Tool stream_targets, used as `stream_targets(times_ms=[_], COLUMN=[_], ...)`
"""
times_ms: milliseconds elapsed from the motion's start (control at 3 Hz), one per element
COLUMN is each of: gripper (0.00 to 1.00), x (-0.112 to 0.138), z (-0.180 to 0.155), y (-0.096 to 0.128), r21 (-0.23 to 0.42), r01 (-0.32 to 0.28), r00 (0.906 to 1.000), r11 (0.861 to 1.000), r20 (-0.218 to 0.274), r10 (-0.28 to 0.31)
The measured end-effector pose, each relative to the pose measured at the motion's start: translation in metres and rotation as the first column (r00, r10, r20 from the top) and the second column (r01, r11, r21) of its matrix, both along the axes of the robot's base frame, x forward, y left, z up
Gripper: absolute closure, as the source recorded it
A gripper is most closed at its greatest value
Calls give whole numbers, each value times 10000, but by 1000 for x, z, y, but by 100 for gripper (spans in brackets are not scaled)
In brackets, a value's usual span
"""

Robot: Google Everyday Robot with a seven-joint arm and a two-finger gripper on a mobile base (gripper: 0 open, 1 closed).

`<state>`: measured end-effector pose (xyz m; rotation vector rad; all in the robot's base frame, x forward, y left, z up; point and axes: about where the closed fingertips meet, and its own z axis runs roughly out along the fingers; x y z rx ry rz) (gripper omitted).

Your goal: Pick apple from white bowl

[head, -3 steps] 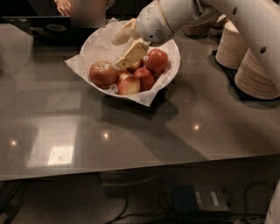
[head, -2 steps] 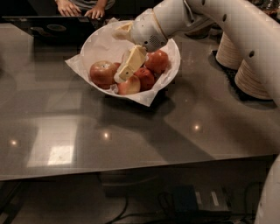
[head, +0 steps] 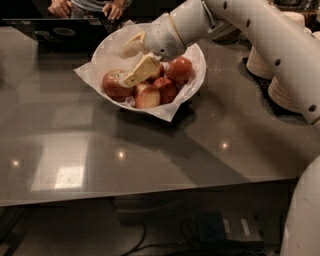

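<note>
The white bowl (head: 199,54), lined with crumpled white paper, stands at the back middle of the dark table. It holds several apples. The apple (head: 114,84), the largest, yellowish-tan with a red blush, lies at the bowl's left side. My gripper (head: 126,66) reaches in from the upper right and hangs open just above and to the right of that apple. One beige finger (head: 142,71) slants down beside the apple, the other finger (head: 132,48) is higher, over the paper. It holds nothing.
Two deep-red apples (head: 180,70) (head: 166,89) and a smaller pink-yellow apple (head: 146,95) lie in the same bowl. Stacked beige paper plates (head: 282,90) stand at the right. A person's hands (head: 62,7) and a dark laptop (head: 60,31) are behind the bowl.
My gripper has moved down and to the left inside the bowl, from over the red apples toward the large apple. The apples have not moved.
</note>
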<state>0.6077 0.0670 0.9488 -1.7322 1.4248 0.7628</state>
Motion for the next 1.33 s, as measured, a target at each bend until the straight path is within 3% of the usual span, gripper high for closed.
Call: stream_targets(times_ms=[333,667,1000,1333], gripper=[45,40,23,12], x=[0,-1,-9,-15], z=[0,-4,-7,-9], y=[1,5,10,14], r21=[26,145,217,285], r01=[-28,-156,-362,-487], r00=[10000,9996,9982,9965], r11=[10000,9998,9991,9984], r20=[-14,-231,-476,-673], r10=[28,159,372,506])
